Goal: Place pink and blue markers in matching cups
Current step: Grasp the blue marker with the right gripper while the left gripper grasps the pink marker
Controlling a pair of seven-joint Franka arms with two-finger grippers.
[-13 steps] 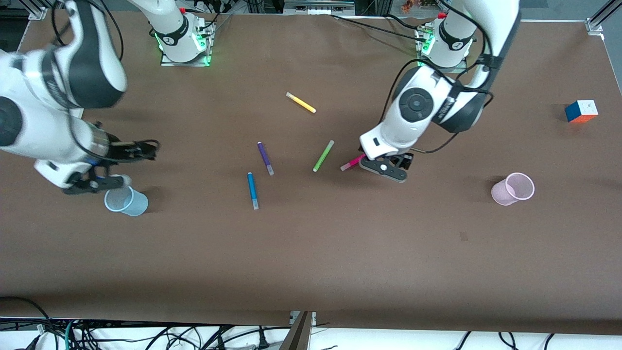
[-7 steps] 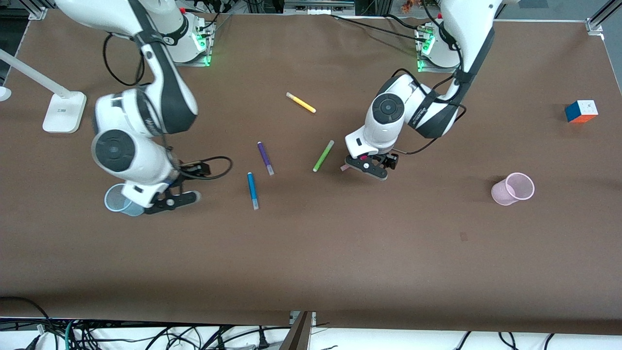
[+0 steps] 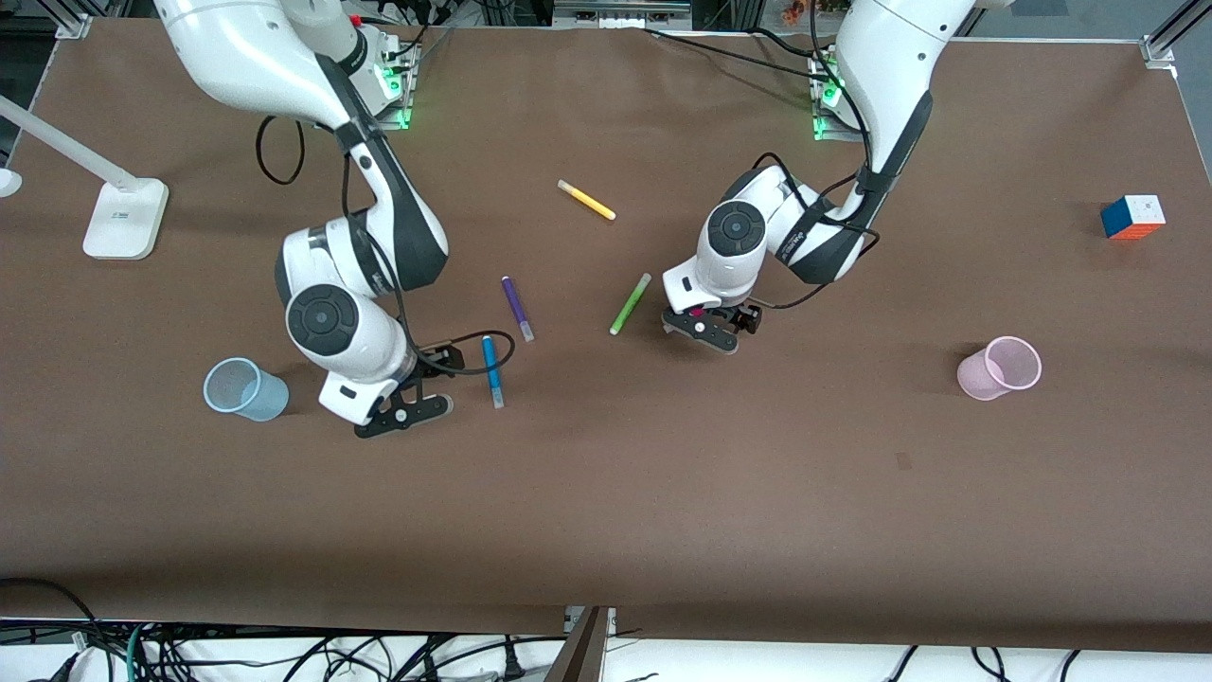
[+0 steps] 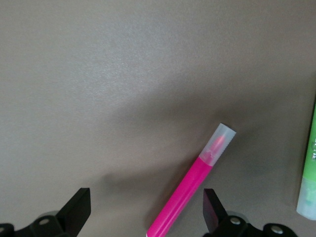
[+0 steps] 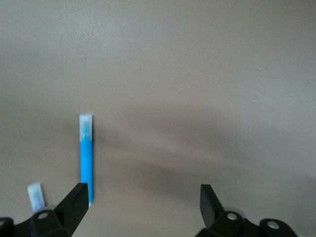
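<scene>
Both tools were wide open, the left tool (image 4: pixel 143 210) over the light, stiff pink marker (image 4: pixel 195 185), best gripped mid-barrel.

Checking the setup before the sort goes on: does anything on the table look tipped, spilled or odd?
Nothing stands out. The blue cup and pink cup stand upright, and the blue marker and pink marker lie flat, capped. The left hand is open over the pink marker; the right hand is open beside the blue one.

Magenta-pink marker (image 4: pixel 190 190), bright blue marker (image 3: pixel 491 369), light blue cup (image 3: pixel 244 389), pale pink cup (image 3: pixel 1000 368), brown table (image 3: pixel 663 493).
</scene>
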